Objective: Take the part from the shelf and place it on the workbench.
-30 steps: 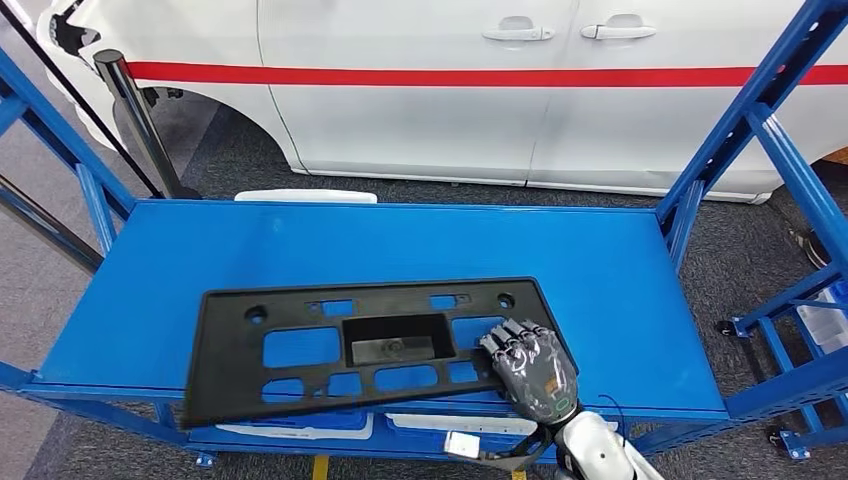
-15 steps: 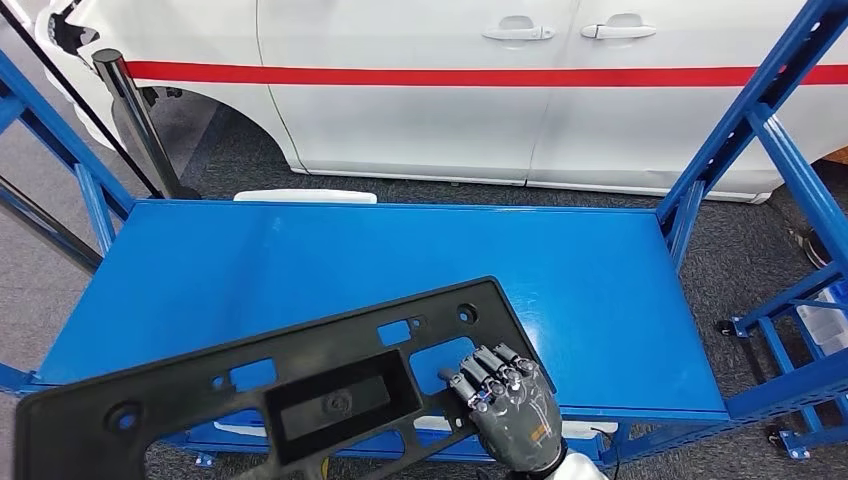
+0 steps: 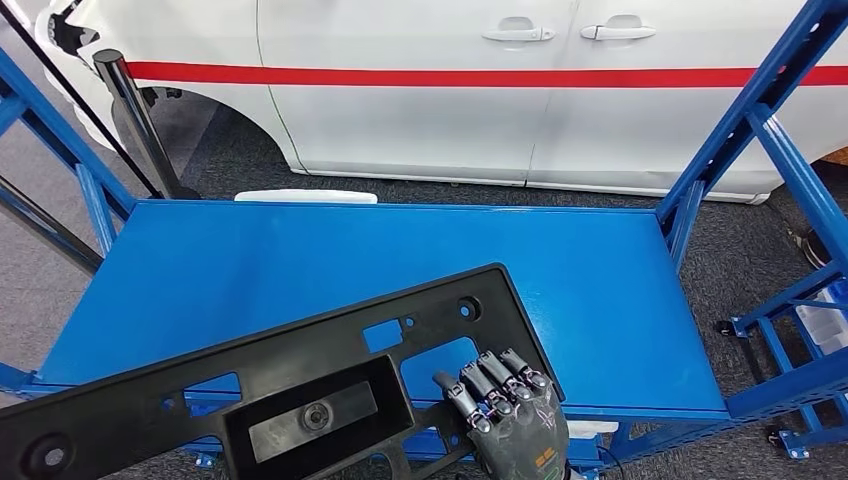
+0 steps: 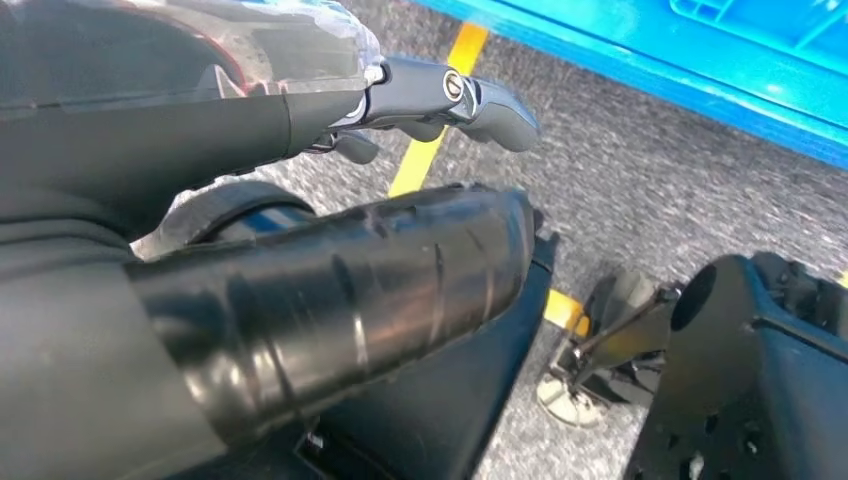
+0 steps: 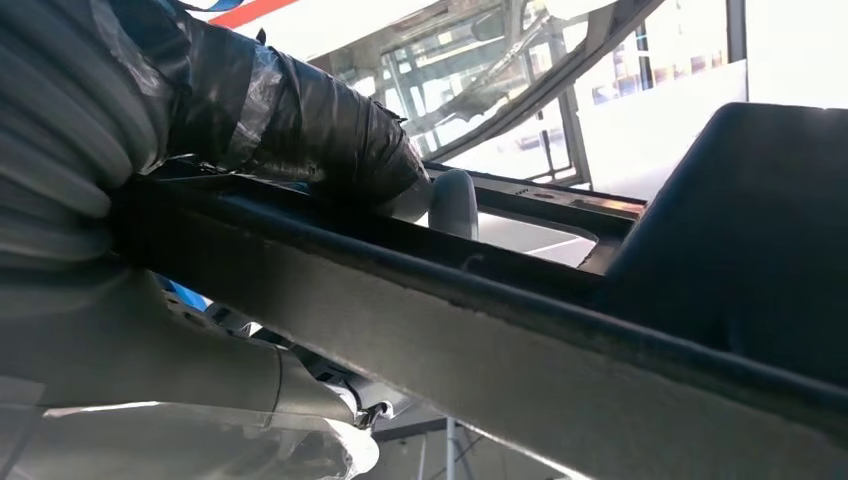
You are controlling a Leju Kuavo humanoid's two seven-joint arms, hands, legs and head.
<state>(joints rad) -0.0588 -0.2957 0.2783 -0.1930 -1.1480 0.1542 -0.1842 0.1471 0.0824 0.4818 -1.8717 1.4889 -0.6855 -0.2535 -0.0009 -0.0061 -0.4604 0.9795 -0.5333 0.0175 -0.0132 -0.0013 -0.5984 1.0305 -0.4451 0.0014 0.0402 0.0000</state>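
The part point(image 3: 300, 370) is a long black plastic panel with cut-outs and a deep rectangular pocket. It hangs tilted above the front edge of the blue shelf point(image 3: 350, 250), its left end raised and close to me. My right hand point(image 3: 510, 420) grips its lower right edge, fingers curled over the top. In the right wrist view the taped fingers point(image 5: 300, 130) wrap the panel's rim point(image 5: 500, 320). My left hand point(image 4: 200, 130) hangs above the grey floor, thumb point(image 4: 350, 290) and fingers point(image 4: 450, 90) apart with nothing between them.
A white car point(image 3: 450, 100) with a red stripe stands behind the shelf. Blue uprights point(image 3: 760, 120) rise at both sides, and a black post point(image 3: 135, 110) stands at the back left. Another blue frame point(image 3: 800, 380) is at the right. A yellow floor line point(image 4: 430, 120) runs under the shelf.
The panel has left the shelf surface: my right hand pulled it towards me and lifted it, and its left end swung up and closer.
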